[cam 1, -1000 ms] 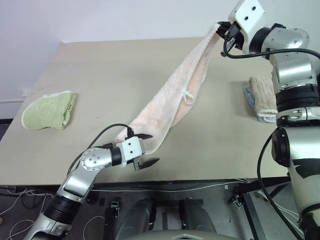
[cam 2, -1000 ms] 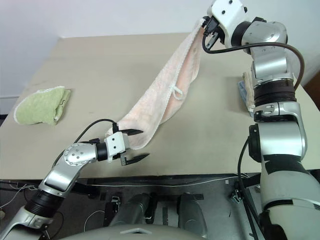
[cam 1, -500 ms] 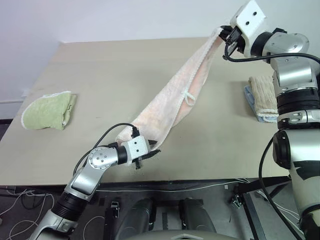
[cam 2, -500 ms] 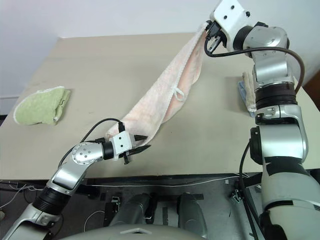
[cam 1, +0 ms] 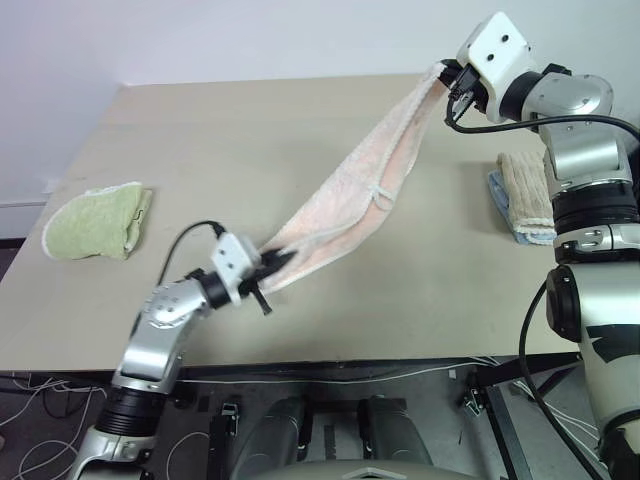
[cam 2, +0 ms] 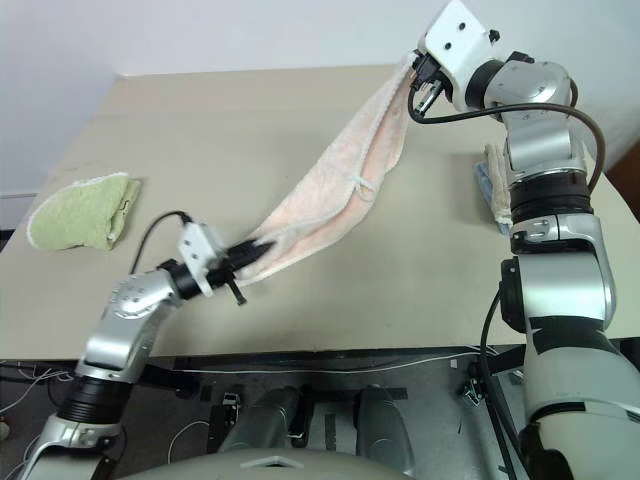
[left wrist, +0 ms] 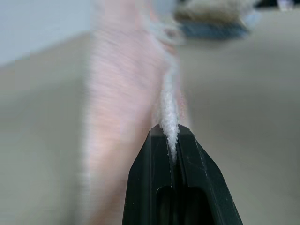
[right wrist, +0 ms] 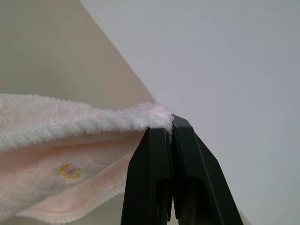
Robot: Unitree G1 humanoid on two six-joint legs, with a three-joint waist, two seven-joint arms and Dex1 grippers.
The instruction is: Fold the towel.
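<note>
The towel, pale pink terry with a whitish stitched edge, is seen stretched in the air above the table, held at both ends and sagging slightly between them. Its far, upper end is pinched in the right gripper, raised high over the far right part of the table; in the right wrist view the two black fingers are pressed together on a fluffy corner of the cloth, and a small embroidered mark is visible on the towel. The near, lower end is clamped in the left gripper, just above the near part of the table; in the left wrist view the jaws are closed on the white edge of the towel. A small loop hangs from the towel about midway along its length. A light green towel lies bunched on the table's left side, well apart from the pink towel. A beige ribbed towel is noted on the table's right edge, resting on something light blue.
</note>
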